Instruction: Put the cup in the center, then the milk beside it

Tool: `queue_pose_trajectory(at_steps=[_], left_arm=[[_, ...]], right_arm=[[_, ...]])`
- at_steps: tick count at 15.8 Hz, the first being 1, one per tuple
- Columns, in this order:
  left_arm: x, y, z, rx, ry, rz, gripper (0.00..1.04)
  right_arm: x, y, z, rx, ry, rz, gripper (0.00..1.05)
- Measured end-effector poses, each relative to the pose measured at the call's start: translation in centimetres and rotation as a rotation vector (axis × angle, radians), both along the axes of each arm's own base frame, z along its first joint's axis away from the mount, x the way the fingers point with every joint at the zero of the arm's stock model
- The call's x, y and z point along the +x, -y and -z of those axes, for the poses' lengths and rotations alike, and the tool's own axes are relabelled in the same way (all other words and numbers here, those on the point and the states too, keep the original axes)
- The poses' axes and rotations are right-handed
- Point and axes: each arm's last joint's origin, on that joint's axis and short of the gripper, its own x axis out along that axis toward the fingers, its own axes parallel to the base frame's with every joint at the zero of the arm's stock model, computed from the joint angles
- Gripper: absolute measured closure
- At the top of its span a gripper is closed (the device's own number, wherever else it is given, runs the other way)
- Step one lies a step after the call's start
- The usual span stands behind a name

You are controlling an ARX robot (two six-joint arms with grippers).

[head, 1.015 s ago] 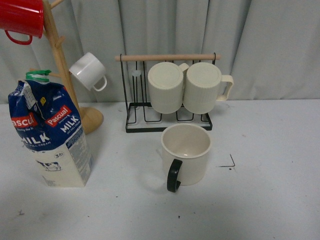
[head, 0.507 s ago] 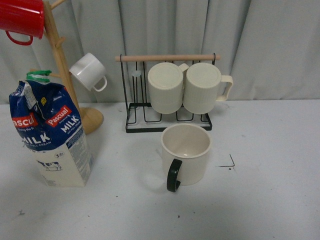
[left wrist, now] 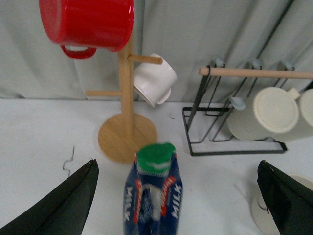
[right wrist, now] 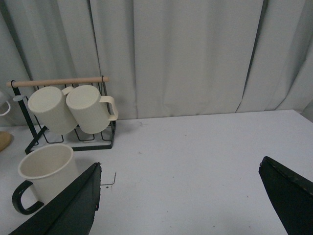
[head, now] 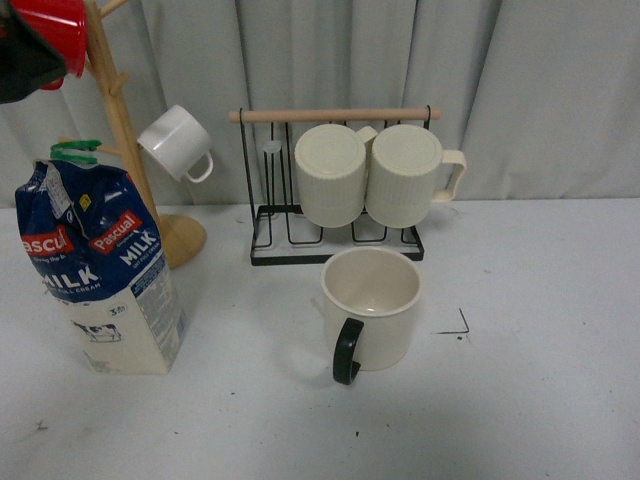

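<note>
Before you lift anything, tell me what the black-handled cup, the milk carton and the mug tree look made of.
Cup: probably glazed ceramic, smooth cream with a soft sheen.
Milk carton: printed coated paperboard, creased and dented at the top.
Mug tree: pale unpainted wood, tan pegs and base.

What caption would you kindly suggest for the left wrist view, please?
Open left gripper hovers over the milk, with mug tree and rack behind.

Lab-style test setup: grey curtain backdrop (head: 540, 90), white table (head: 560, 400), black corner mark (head: 458, 327)
</note>
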Motion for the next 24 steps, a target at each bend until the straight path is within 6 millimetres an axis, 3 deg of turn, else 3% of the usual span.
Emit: queue_pose_trajectory(at_steps=[1, 3, 7, 16, 21, 24], left_arm=[[2.2, -0.2, 0.3, 0.036, -0.036, 0.0, 0.07], [4.1, -0.9, 2.0, 0.081, -0.108, 0.003, 0.07], [4.8, -2.2, 3.3, 0.098, -0.159, -0.007, 0.07], [5.9, -2.1, 6.9, 0.079, -0.258, -0.003, 0.07], [5.9, -1.6, 7.1, 0.079, -0.261, 0.006, 0.65], [5.8, -1.5, 7.2, 0.059, -0.269, 0.005, 0.93]], right_arm=[[0.0, 0.0, 0.0, 0.0, 0.0, 0.0, 0.06], [0.0, 0.0, 0.0, 0.0, 0.0, 0.0, 0.06], [0.0, 0.0, 0.0, 0.0, 0.0, 0.0, 0.06], [0.0, 0.0, 0.0, 0.0, 0.0, 0.0, 0.06], [0.0, 0.0, 0.0, 0.0, 0.0, 0.0, 0.06], [0.0, 0.0, 0.0, 0.0, 0.0, 0.0, 0.06]])
